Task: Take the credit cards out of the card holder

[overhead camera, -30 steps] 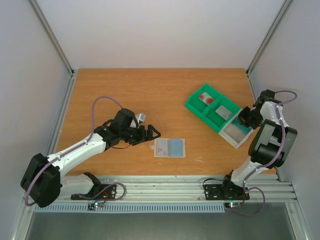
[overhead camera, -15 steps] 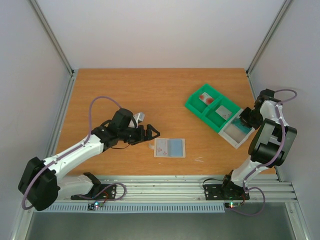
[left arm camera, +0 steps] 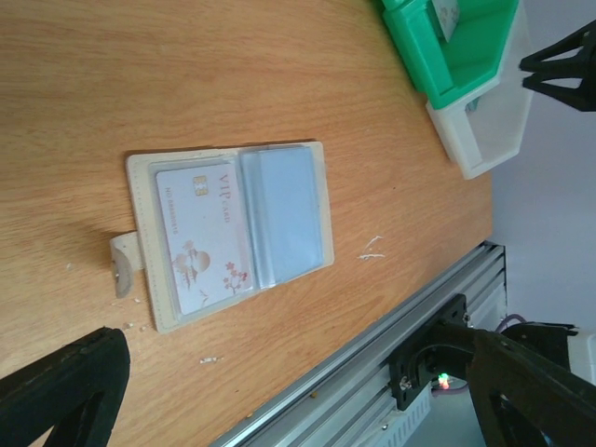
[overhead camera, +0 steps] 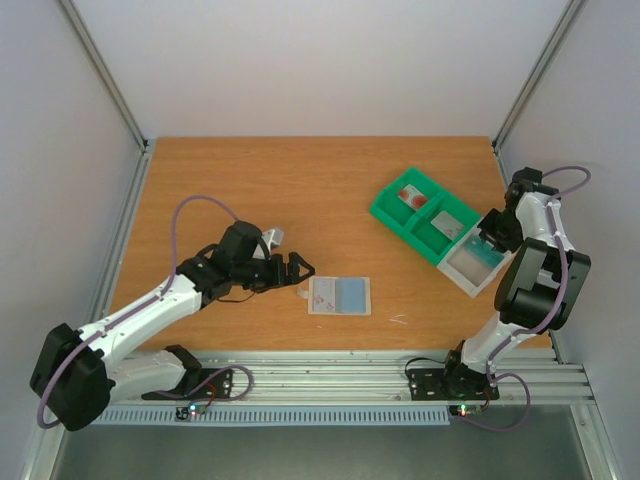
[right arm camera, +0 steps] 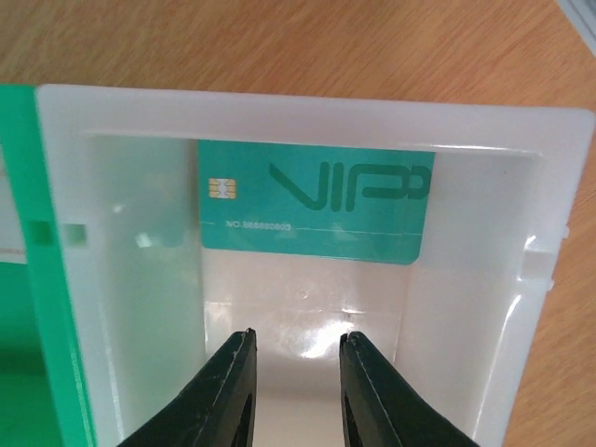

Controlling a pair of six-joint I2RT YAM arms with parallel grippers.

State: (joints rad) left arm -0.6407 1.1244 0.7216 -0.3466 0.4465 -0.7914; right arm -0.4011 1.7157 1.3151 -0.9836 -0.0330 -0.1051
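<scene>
The card holder (overhead camera: pixel 340 296) lies open on the table, its tab (left arm camera: pixel 121 265) pointing at my left gripper. In the left wrist view the card holder (left arm camera: pixel 140 196) holds a white-pink VIP card (left arm camera: pixel 200 237) in one pocket and a blue-grey card (left arm camera: pixel 284 214) in the other. My left gripper (overhead camera: pixel 303 272) is open wide and empty, just left of the tab and above the table. A teal card (right arm camera: pixel 317 200) lies in the white bin (right arm camera: pixel 121 279). My right gripper (right arm camera: pixel 296 349) is open and empty over that bin, apart from the teal card.
The white bin (overhead camera: pixel 468 268) joins a green compartment tray (overhead camera: pixel 392 215) at the right, with a red card (overhead camera: pixel 410 195) and a grey card (overhead camera: pixel 452 225) in its compartments. The table's front rail (left arm camera: pixel 372 372) runs close to the holder.
My left gripper has drawn back a little to the left, away from the holder's tab. My right wrist has shifted slightly toward the far side over the bin.
</scene>
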